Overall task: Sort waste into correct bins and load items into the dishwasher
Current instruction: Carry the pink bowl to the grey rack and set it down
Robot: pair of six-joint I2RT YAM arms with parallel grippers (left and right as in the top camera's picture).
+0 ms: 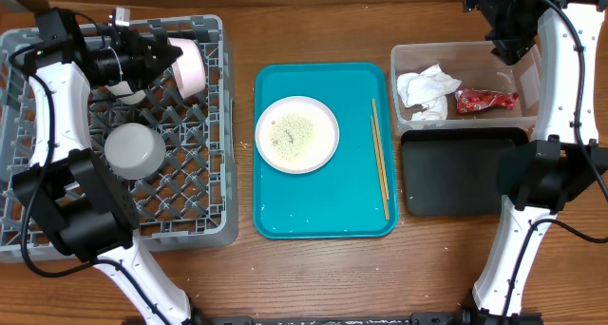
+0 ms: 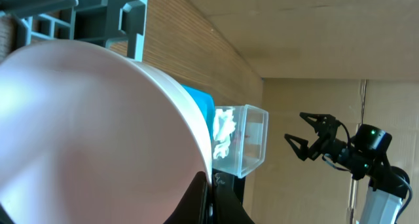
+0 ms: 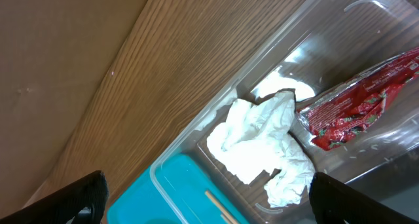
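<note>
**A:** Upper left of the overhead frame: what does the left gripper (image 1: 163, 55) hold?
**B:** Its jaws pinch the rim of the pale bowl (image 1: 190, 66), which is tilted over the dish rack (image 1: 204, 187). If you release it high, it may roll or strike the steel-grey bowl (image 1: 133, 149).
**A:** And upper right?
**B:** The right gripper (image 1: 503, 40) hangs wide and empty over the clear tub (image 1: 408, 54). 1 plate (image 1: 296, 133) of grains (image 1: 290, 130) sits on the teal tray (image 1: 323, 211). If you tilt it in transit, the rice scatters.

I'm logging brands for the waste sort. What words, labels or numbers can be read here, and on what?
None can be read.
The red wrapper in the clear tub carries pale print, but it is too blurred and crumpled to read.
Nothing else shows any text.
</note>
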